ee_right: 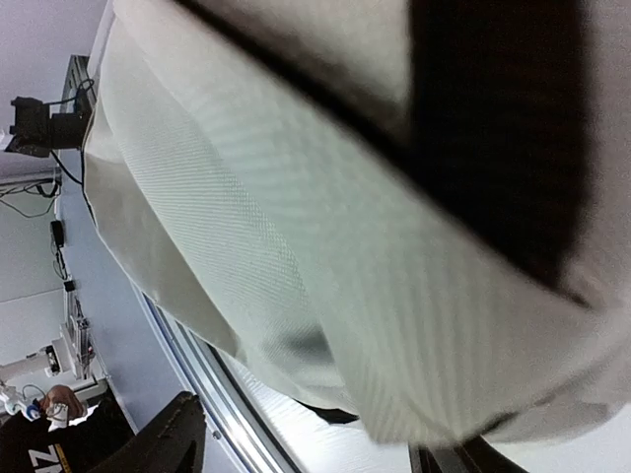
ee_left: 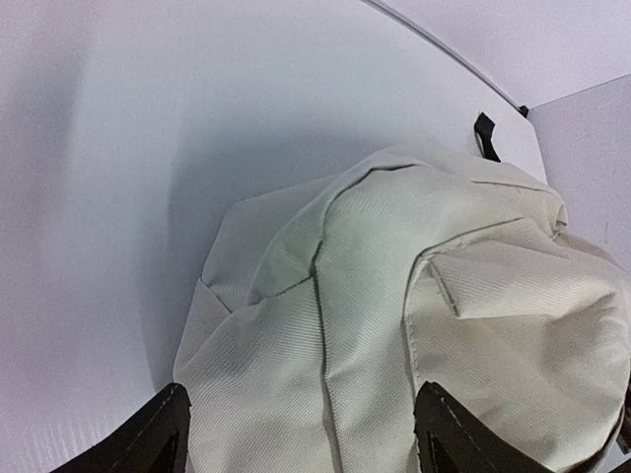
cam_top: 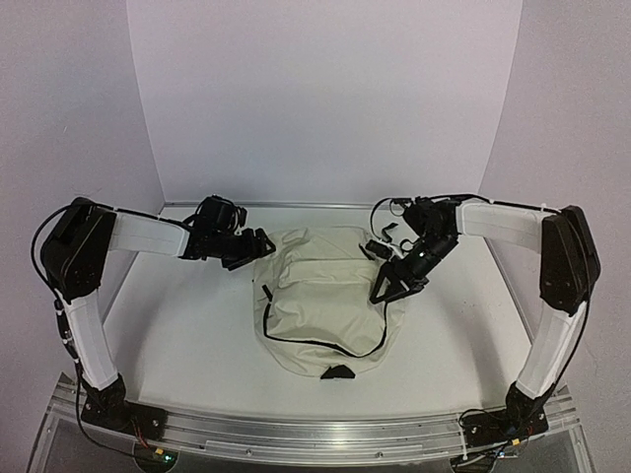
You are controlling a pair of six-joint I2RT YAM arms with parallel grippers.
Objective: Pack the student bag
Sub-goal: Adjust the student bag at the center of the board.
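Bag [cam_top: 325,301], cream canvas with black trim, lies flat mid-bench between both arms, its black loop [cam_top: 337,371] at the near end and its dark zip line curving across the near half. No books or other items show outside it. Right tool [cam_top: 386,287] sits at the bag's right edge, the wrist view filled with cloth and black trim; whether its jaws pinch fabric cannot be told. Left tool [cam_top: 258,244] hovers at the far-left corner, jaws spread with cloth showing between the fingertips [ee_left: 148,434], gripping nothing. The scene fits either opening the bag for loading or closing it once filled. Any next move calls for a firm hold on slack, shifting cloth. White bench [cam_top: 177,335] runs back to plain white walls [cam_top: 325,99].
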